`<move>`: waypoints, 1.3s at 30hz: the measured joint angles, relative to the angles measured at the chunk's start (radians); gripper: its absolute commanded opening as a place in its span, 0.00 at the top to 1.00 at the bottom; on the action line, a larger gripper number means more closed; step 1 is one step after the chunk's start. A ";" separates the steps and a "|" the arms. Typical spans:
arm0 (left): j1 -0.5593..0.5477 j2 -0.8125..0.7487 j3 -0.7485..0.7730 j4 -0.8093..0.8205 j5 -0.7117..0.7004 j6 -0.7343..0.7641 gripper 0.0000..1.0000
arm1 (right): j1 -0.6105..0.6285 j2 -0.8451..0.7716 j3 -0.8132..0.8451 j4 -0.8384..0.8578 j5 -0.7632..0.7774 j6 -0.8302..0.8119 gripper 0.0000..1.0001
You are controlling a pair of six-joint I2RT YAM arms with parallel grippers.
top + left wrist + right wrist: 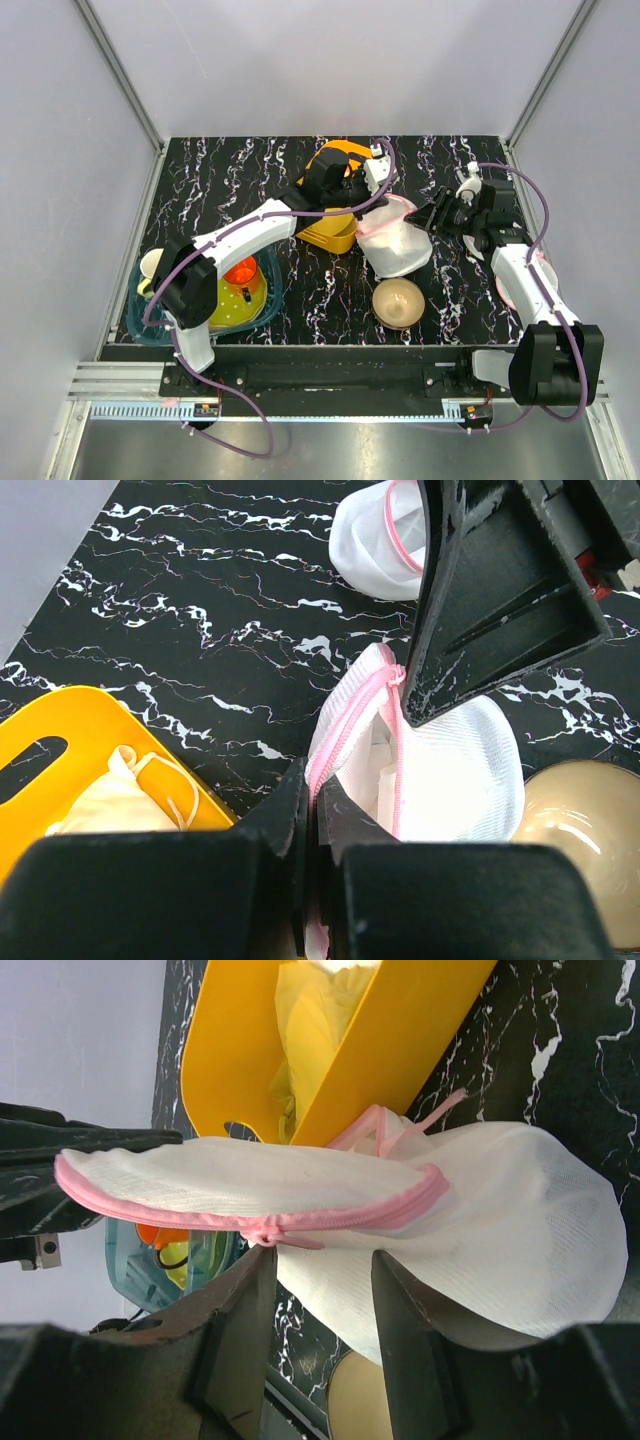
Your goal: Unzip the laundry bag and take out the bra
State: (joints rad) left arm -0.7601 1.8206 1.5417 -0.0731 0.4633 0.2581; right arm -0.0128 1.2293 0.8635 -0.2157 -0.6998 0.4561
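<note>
Left tool (311,785) is clenched on the pink zip trim (350,718) of the laundry bag (480,1220), pinching the rim and holding that edge raised above the bench (200,600). Right tool (322,1260) faces it from the other side of the bag, jaws spread and gripping nothing. The small pink zip pull (270,1235) hangs just ahead of the right tool, close to one finger, and I cannot tell whether they touch. The bag's white mesh body sags between and below the two tools.

I judge the task under way. The zip line looks partly open, its two pink edges parted. My left wrist camera shows white fabric in the gap between them. No dark bra shows in any view, so I take it to be inside the bag, hidden by the mesh. What is left is to catch the pull, draw the zip further round, lift the flap and take the bra out.

Further out, a yellow bin (400,1030) holding pale cloth stands just behind the left tool. A tan bowl (580,830) sits near, below the bag. A second pink-rimmed white mesh piece (375,540) lies past the right tool. A teal tub (145,325) is well apart, by the left arm's base.
</note>
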 measured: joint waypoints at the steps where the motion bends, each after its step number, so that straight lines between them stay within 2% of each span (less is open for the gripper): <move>1: 0.000 0.000 0.000 0.000 0.000 0.000 1.00 | 0.000 0.000 0.003 0.004 0.000 0.000 0.49; 7: 0.000 0.002 0.000 0.011 0.001 0.000 1.00 | 0.000 -0.001 0.018 0.044 -0.002 0.010 0.49; 14: 0.000 0.004 0.000 0.016 0.001 0.000 1.00 | 0.000 0.014 0.018 0.098 -0.022 0.040 0.59; 17: 0.000 0.004 0.000 0.016 0.000 0.000 1.00 | 0.000 0.013 0.018 0.103 -0.026 0.047 0.69; 18: 0.000 0.004 0.000 0.016 0.000 0.000 1.00 | 0.000 0.013 0.018 0.105 -0.027 0.049 0.76; 20: 0.000 0.006 0.000 0.017 0.000 0.000 1.00 | 0.000 0.010 0.017 0.106 -0.026 0.048 0.78; 24: 0.000 0.009 0.000 0.019 0.001 0.000 1.00 | 0.000 -0.019 -0.001 0.105 -0.016 0.048 0.90; 26: 0.000 0.010 0.000 0.021 0.001 0.000 1.00 | 0.000 -0.034 -0.012 0.100 -0.008 0.046 1.00; 33: 0.000 0.010 -0.002 0.021 0.000 0.003 1.00 | 0.001 -0.051 -0.017 0.075 0.039 0.038 1.00; 39: 0.002 0.010 -0.033 0.024 0.000 0.009 1.00 | 0.003 -0.075 -0.020 0.017 0.161 0.023 1.00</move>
State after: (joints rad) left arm -0.7578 1.8301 1.5085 -0.0494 0.4633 0.2668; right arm -0.0097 1.1545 0.8433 -0.1989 -0.5392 0.4793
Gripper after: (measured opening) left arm 0.021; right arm 0.007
